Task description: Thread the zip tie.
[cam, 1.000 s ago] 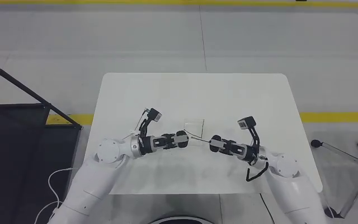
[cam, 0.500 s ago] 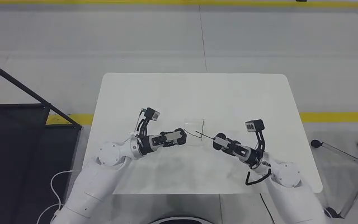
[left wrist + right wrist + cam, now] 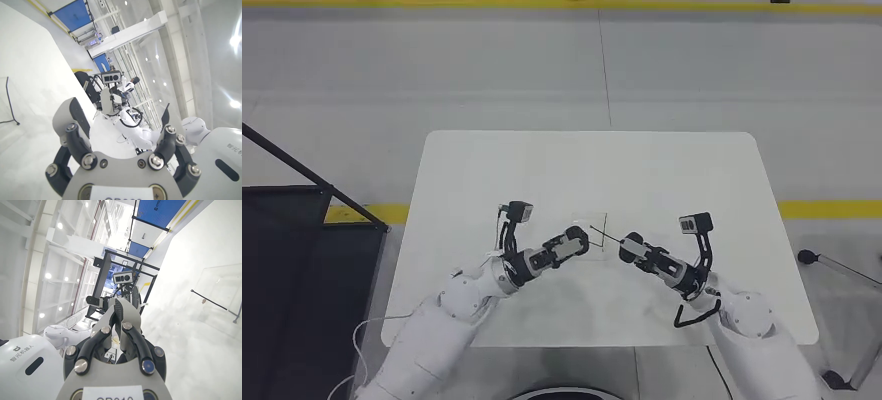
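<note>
A thin black zip tie [image 3: 607, 235] lies bent on the white table [image 3: 542, 170], partly over a clear plastic sheet [image 3: 587, 218]. My left gripper [image 3: 580, 240] is just left of it, and my right gripper [image 3: 626, 244] is at its right end. In the left wrist view the left gripper [image 3: 121, 106] is open wide and holds nothing, with the zip tie [image 3: 11, 100] off to its side on the table. In the right wrist view the right gripper [image 3: 117, 307] is shut, and the top view shows a second thin black zip tie held in its fingers.
The two grippers face each other near the middle of the table, a short gap apart. A black frame [image 3: 282, 180] stands on the floor left of the table. Bare tabletop lies behind the sheet and toward both side edges.
The zip tie on the table has not moved. The left gripper has moved right toward it. The right gripper has moved slightly farther from the front edge.
</note>
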Controlling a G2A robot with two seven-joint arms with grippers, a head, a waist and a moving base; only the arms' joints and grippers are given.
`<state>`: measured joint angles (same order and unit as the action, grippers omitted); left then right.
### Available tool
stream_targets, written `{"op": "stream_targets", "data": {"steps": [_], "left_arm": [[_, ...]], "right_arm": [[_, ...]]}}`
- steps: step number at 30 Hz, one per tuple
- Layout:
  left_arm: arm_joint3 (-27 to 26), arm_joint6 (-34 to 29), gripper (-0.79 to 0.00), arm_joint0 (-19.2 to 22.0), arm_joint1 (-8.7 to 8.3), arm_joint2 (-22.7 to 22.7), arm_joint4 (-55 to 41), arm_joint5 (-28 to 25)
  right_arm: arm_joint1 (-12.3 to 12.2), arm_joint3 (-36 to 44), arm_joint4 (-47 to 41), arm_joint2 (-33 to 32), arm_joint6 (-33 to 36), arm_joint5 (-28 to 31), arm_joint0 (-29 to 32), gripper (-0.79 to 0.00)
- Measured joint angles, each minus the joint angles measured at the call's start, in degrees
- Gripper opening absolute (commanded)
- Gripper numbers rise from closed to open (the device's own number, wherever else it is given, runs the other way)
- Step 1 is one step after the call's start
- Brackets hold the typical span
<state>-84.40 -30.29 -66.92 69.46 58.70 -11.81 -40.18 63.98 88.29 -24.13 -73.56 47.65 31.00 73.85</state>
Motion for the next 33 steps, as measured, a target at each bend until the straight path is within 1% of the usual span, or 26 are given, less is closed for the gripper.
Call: {"op": "stream_targets", "data": {"steps": [4, 5, 6, 7, 8, 10, 11, 14, 16, 18, 21, 25, 27, 33], "left_arm": [[1.80, 9.63, -0.006, 0.63, 1.61, -3.28, 6.60, -2.39], [2.40, 12.55, -0.034, 0.81, 2.10, -4.15, 8.60, -2.85], [2.89, 14.68, -0.071, 0.97, 2.46, -4.71, 10.00, -3.09], [3.38, 16.82, -0.132, 1.15, 2.80, -5.17, 11.48, -3.26], [3.94, 19.74, -0.154, 1.32, 3.25, -5.70, 13.52, -3.46], [4.65, 23.59, -0.222, 1.47, 3.91, -6.59, 16.28, -3.76], [5.10, 25.63, -0.271, 1.60, 4.29, -7.14, 17.65, -4.01], [6.26, 29.66, -0.397, 1.93, 5.09, -8.08, 21.09, -4.30], [6.78, 31.63, -0.416, 1.97, 5.52, -8.57, 22.76, -4.45], [7.37, 33.54, -0.459, 2.06, 5.96, -8.96, 24.40, -4.62], [8.05, 35.82, -0.496, 2.05, 6.47, -9.23, 26.59, -5.26], [8.64, 38.63, -0.523, 1.81, 7.04, -9.29, 29.02, -5.48], [8.92, 39.95, -0.523, 1.66, 7.30, -9.20, 29.96, -5.69], [9.59, 41.39, -0.539, 1.40, 7.87, -8.94, 31.39, -6.16]], "right_arm": [[0.08, -0.42, -0.47, 0.13, -0.29, 0.16, -0.24, -0.785], [0.10, -0.52, -0.59, 0.20, -0.31, 0.21, -0.30, -0.785], [0.11, -0.60, -0.64, 0.25, -0.32, 0.22, -0.35, -0.785], [0.13, -0.69, -0.67, 0.30, -0.31, 0.22, -0.41, -0.785], [0.14, -0.81, -0.70, 0.35, -0.26, 0.21, -0.50, -0.785], [0.16, -0.96, -0.80, 0.43, -0.16, 0.24, -0.63, -0.785], [0.18, -1.08, -0.85, 0.46, -0.10, 0.31, -0.70, -0.785], [0.21, -1.42, -0.95, 0.54, 0.00, 0.37, -0.89, -0.785], [0.23, -1.58, -1.07, 0.58, 0.00, 0.35, -0.99, -0.785], [0.25, -1.74, -1.18, 0.60, -0.04, 0.37, -1.08, -0.785], [0.29, -2.01, -0.72, 0.61, -0.61, 0.28, -1.23, -0.785], [0.37, -2.17, -0.30, 0.84, -1.23, -0.15, -1.41, -0.785], [0.40, -2.23, -0.22, 0.88, -1.52, -0.26, -1.47, -0.785], [0.45, -2.41, -0.16, 0.89, -1.86, -0.57, -1.53, -0.785]]}}
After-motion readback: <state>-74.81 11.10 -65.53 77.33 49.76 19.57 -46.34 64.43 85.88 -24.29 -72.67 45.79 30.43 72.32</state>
